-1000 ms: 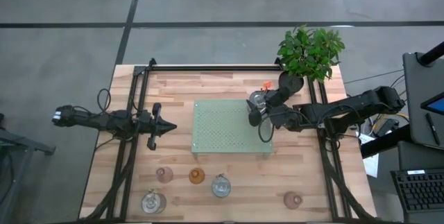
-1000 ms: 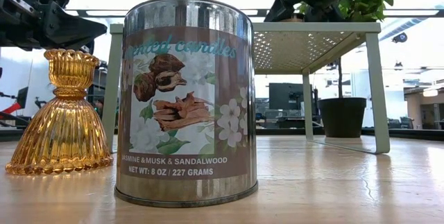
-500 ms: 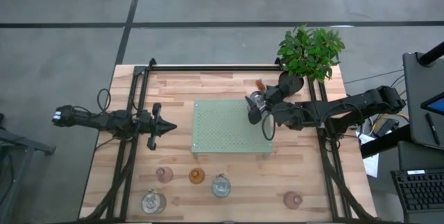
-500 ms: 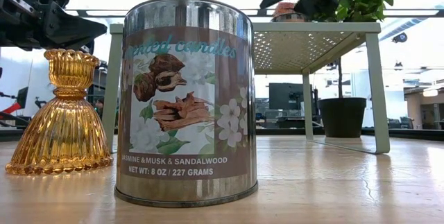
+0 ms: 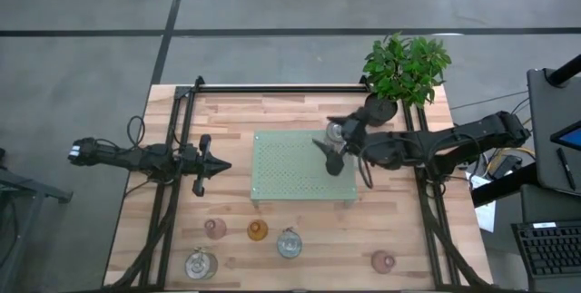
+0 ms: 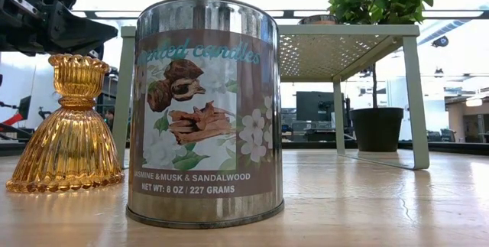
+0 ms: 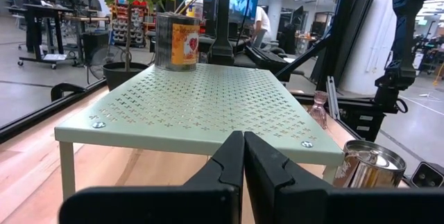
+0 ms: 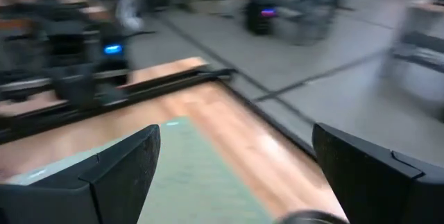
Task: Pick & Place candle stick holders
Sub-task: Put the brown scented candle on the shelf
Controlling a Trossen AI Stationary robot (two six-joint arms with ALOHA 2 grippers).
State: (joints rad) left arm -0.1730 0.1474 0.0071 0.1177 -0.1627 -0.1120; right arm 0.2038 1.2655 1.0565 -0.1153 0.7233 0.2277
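Observation:
A silvery candle holder with an orange label (image 7: 177, 40) stands upright on the far right corner of the green perforated tray (image 5: 295, 180), and it also shows in the high view (image 5: 337, 132). My right gripper (image 5: 329, 141) is open above it and touches nothing; its fingers show wide apart in the right wrist view (image 8: 236, 182). My left gripper (image 5: 218, 166) is shut and empty, left of the tray. Near the front edge stand a pink holder (image 5: 215, 229), an amber one (image 5: 258, 230), a silvery one (image 5: 289, 243), a clear one (image 5: 201, 263) and another pink one (image 5: 382, 260).
A potted green plant (image 5: 406, 66) stands at the far right corner, close behind my right gripper. The tray is a raised shelf on legs (image 6: 416, 94). Dark frame rails (image 5: 172, 193) run along the table's left and right sides.
My right gripper has gone up from the tray's far right corner, clear of the silvery holder, and has turned a little toward the table's left. The holder stays standing on the tray.

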